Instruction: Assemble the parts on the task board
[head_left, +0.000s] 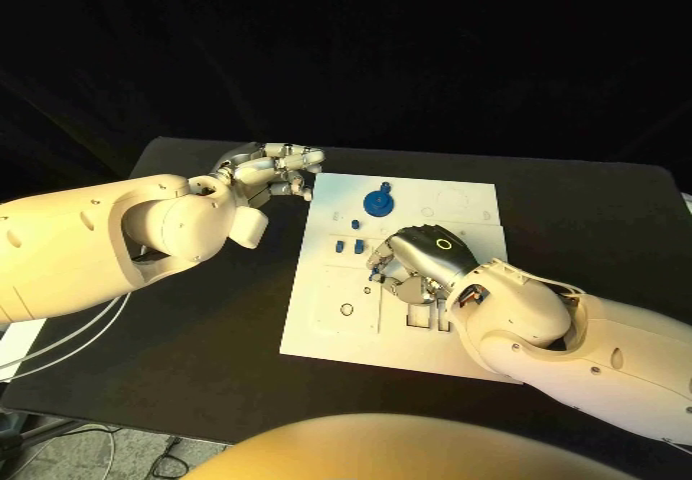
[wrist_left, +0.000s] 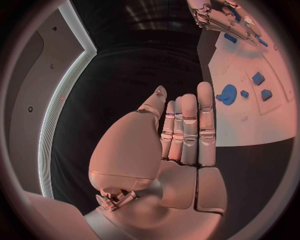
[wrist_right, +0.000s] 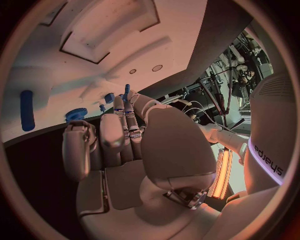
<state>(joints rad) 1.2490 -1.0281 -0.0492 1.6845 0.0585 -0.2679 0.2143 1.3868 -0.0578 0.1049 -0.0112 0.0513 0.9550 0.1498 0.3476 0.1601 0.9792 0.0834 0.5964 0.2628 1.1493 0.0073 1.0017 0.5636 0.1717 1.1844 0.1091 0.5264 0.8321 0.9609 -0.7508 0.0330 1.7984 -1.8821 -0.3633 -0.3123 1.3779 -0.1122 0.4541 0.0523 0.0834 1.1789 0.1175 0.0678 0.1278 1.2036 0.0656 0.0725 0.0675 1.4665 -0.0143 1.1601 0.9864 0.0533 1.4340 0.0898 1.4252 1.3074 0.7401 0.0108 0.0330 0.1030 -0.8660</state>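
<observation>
Task board (head_left: 346, 330) lies at centre of the bench (head_left: 188, 350). Blue gear-like part (head_left: 378, 203) sits toward 12 o'clock on the board; small blue parts (head_left: 348, 245) lie just below it, near the board's middle.

Right robot hand (head_left: 411, 262) is down over the board's centre, fingers curled in. A slim blue part (wrist_right: 127, 90) shows at its fingertips in the right wrist view, apparently pinched, though the contact is not plainly visible.

Left robot hand (head_left: 274, 165) hovers off the board's 10 o'clock corner, released, fingers straight and together, holding nothing.

Risks, as judgement:
- A fingertip pinch on so slim a piece may let it tilt or slip, so it jams at its recess.
- The curled fingers hide the seat from the head view; misalignment could go unseen.
- Knuckles could nudge the loose small parts nearby.
- Board is unbraced; a hard push may shift it.
</observation>
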